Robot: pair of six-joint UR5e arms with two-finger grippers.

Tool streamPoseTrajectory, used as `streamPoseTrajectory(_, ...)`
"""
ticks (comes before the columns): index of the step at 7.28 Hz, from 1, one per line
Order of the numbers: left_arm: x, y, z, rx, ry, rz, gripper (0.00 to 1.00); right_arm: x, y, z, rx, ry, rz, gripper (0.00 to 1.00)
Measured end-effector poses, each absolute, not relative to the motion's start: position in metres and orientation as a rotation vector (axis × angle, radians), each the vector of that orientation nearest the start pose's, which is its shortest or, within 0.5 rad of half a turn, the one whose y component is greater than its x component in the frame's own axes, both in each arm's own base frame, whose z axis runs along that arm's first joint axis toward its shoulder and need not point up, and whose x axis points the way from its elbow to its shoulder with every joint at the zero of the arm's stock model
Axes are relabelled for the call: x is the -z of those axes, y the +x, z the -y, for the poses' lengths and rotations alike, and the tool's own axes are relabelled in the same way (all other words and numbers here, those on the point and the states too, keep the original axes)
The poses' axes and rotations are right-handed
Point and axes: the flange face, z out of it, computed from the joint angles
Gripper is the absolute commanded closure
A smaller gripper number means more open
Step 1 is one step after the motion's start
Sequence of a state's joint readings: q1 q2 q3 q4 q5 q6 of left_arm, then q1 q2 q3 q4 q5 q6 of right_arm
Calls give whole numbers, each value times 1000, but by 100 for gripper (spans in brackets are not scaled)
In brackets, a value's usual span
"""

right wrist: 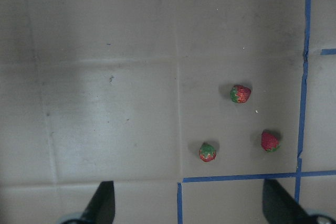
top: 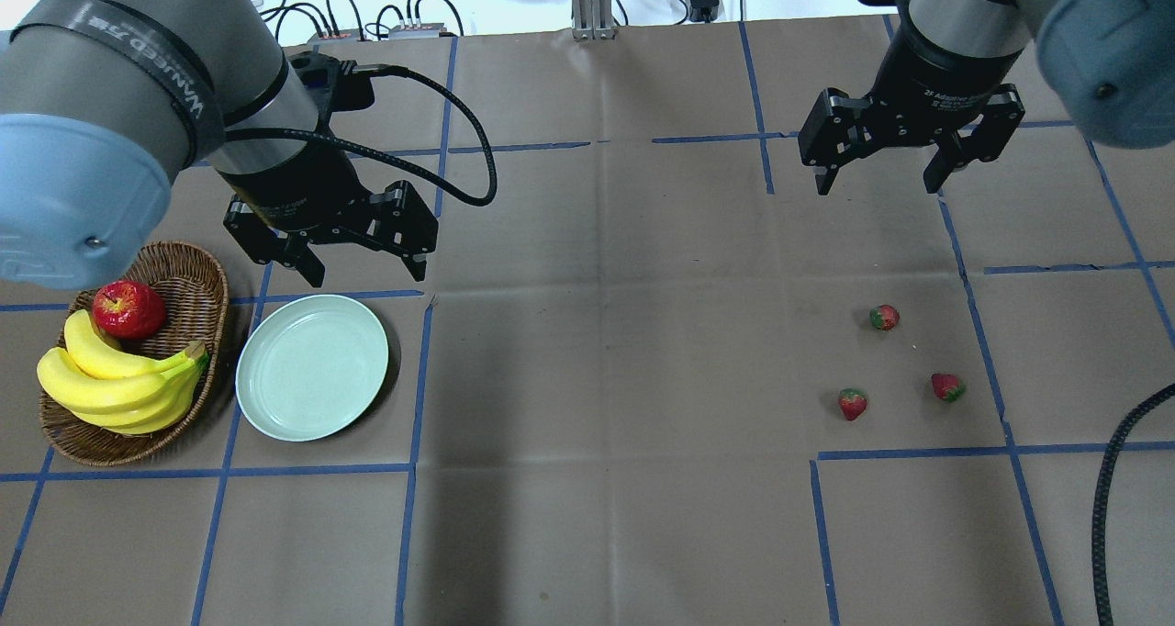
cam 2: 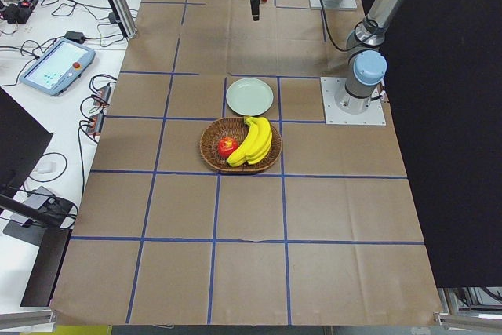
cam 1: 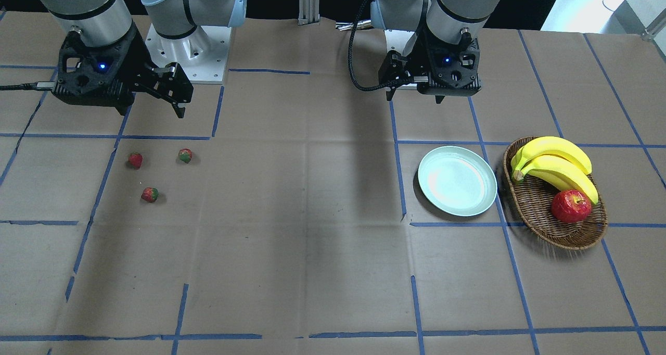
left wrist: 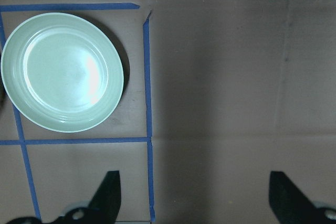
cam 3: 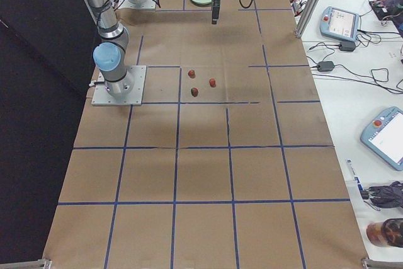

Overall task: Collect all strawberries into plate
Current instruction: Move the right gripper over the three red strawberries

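Three small red strawberries lie apart on the brown paper on my right side: one (top: 884,317), a second (top: 853,403) and a third (top: 947,386). They also show in the right wrist view, the first (right wrist: 240,93), the second (right wrist: 208,152) and the third (right wrist: 270,141). The pale mint-green plate (top: 312,367) sits empty on my left side, next to the basket. My left gripper (top: 367,273) hangs open and empty just behind the plate (left wrist: 62,72). My right gripper (top: 879,185) hangs open and empty above the table, behind the strawberries.
An oval brown wicker basket (top: 197,273) stands left of the plate, holding yellow bananas (top: 119,383) and a big red apple (top: 128,307). Blue tape lines grid the brown paper. A black cable (top: 1115,479) hangs at the right edge.
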State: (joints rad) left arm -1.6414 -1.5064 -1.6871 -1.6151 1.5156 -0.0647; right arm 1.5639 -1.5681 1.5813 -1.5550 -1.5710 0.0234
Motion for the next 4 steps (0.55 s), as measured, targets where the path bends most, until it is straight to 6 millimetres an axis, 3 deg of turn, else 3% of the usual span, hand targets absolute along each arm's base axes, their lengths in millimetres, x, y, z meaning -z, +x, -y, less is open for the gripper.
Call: streamPoseTrajectory(4, -457, -170, 443, -160, 8, -3186, 0, -479, 126, 493, -43, 25, -3144, 0)
